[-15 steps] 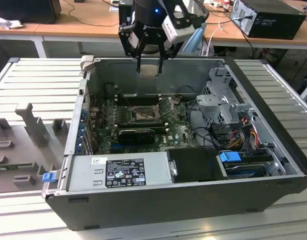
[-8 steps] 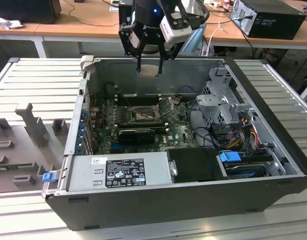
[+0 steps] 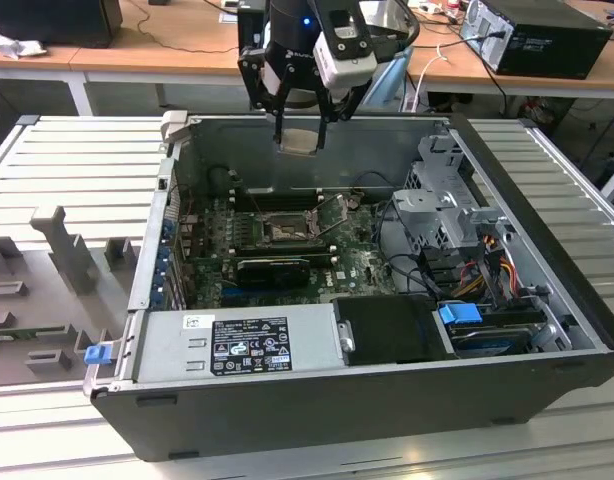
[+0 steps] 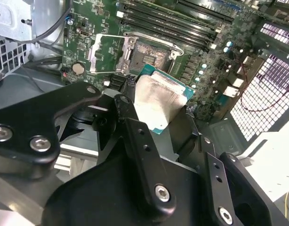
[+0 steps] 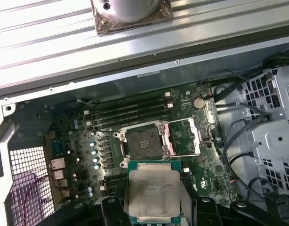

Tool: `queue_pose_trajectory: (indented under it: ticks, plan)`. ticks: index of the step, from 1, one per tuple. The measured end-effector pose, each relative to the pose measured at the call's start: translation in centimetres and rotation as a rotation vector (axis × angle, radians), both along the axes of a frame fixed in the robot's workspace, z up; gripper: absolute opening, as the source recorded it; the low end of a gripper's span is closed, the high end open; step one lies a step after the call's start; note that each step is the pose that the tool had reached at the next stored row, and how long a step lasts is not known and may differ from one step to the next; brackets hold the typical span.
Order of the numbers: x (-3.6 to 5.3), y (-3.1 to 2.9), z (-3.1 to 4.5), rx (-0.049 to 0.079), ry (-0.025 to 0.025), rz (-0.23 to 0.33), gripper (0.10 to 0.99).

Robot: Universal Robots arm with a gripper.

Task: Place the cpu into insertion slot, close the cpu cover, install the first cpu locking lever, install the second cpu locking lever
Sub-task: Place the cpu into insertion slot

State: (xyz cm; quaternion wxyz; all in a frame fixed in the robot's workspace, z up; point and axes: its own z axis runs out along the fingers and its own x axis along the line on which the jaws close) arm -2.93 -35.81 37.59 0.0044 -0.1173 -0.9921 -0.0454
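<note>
The jaws are closed on the cpu, gripping it by its edges with the pale metal top facing the first wrist view. It hangs in the air over the open computer case, well above the motherboard. The insertion slot lies uncovered with its dark contact field bare. The cpu cover is swung open and lies just beside the slot.

Long black memory slots run along one side of the socket, and a coin cell sits near the cover. A long black bar crosses the board beside the socket.

The case also holds a grey power supply, a metal drive cage and bundled cables. The power supply has a label whose print is too small to make out. The case rests on a slatted metal worktop. A black box stands on the wooden desk behind.
</note>
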Motion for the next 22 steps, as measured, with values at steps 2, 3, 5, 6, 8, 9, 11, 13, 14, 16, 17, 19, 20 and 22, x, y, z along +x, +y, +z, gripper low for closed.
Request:
queue_pose_trajectory:
  ticks: [2, 3, 5, 6, 8, 9, 11, 13, 14, 16, 17, 19, 20, 22]
  plan:
    - [0.0, 0.0, -0.01, 0.0, 0.0, -0.018, 0.529]
    - [0.0, 0.0, -0.01, 0.0, 0.0, -0.025, 0.529]
    - [0.0, 0.0, -0.01, 0.0, 0.0, -0.035, 0.529]
    - [0.0, 0.0, -0.01, 0.0, 0.0, -0.039, 0.529]
    - [0.0, 0.0, -0.01, 0.0, 0.0, -0.049, 0.529]
    - [0.0, 0.0, -0.02, 0.0, 0.0, -0.056, 0.529]
    - [0.0, 0.0, -0.03, 0.0, 0.0, -0.072, 0.529]
    - [-0.01, 0.0, -0.05, 0.0, 0.0, -0.087, 0.529]
    - [-0.01, 0.0, -0.05, 0.0, 0.0, -0.093, 0.529]
    - [-0.01, 0.0, -0.07, 0.0, 0.0, -0.112, 0.529]
    - [-0.01, 0.0, -0.07, 0.0, 0.0, -0.118, 0.529]
    - [-0.01, 0.0, -0.08, 0.0, 0.0, -0.142, 0.529]
    - [-0.01, 0.0, -0.09, 0.0, 0.0, -0.156, 0.529]
    - [-0.01, 0.0, -0.11, 0.0, 0.0, -0.183, 0.529]
